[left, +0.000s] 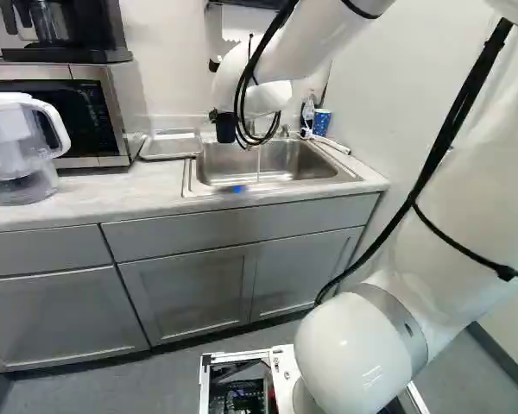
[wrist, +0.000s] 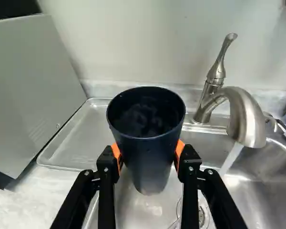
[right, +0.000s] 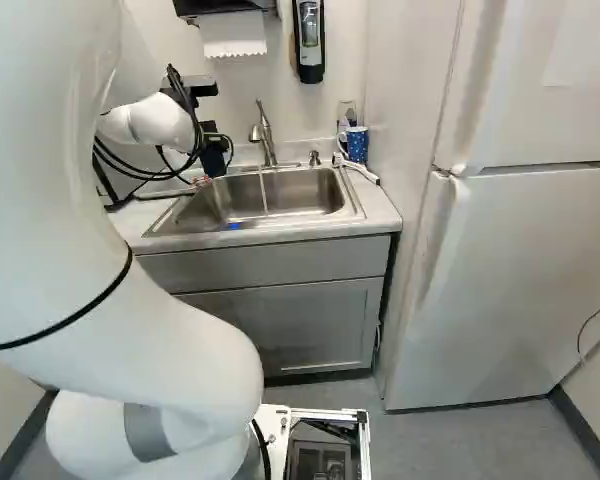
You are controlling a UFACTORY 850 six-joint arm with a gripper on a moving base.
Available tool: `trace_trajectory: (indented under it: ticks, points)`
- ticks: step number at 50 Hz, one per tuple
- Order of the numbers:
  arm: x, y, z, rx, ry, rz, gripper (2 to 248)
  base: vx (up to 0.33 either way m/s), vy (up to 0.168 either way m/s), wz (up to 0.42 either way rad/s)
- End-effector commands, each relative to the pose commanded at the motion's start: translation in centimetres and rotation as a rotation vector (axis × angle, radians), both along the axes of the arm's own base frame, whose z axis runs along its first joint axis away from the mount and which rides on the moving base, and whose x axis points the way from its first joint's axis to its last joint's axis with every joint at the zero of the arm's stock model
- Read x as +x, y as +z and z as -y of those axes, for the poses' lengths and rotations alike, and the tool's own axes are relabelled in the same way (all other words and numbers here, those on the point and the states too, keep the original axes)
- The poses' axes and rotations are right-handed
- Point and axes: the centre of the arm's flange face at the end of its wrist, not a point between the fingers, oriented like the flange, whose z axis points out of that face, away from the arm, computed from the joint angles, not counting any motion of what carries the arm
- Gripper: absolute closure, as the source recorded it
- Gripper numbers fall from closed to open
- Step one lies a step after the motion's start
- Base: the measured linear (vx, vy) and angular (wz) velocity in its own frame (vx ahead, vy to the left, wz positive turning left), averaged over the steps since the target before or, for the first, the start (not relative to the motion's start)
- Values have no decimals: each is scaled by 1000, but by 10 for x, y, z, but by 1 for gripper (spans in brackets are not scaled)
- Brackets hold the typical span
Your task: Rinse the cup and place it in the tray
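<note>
Over the sink's left part hangs my gripper, seen small in the right base view. In the wrist view the gripper is shut on a dark blue cup, an orange pad against each side. The cup's mouth faces up; wet-looking patches show inside. The metal tray lies on the counter beside the sink, beyond the cup and to its side. The cup is apart from the faucet, from which a stream of water runs into the sink beside it.
A microwave stands beside the tray, with a coffee maker on top. A clear pitcher is on the counter. A blue patterned cup stands behind the sink's far corner. A fridge is at the right.
</note>
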Motion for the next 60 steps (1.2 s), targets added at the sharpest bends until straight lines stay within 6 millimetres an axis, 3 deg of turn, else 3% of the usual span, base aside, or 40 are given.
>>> trace_trajectory:
  ticks: [20,40,60]
  points:
    - [20,22,-23,14,29,38,127,0,0,0]
    - [20,22,-23,19,26,36,127,0,0,0]
    - [20,22,-23,183,-38,-17,127,0,0,0]
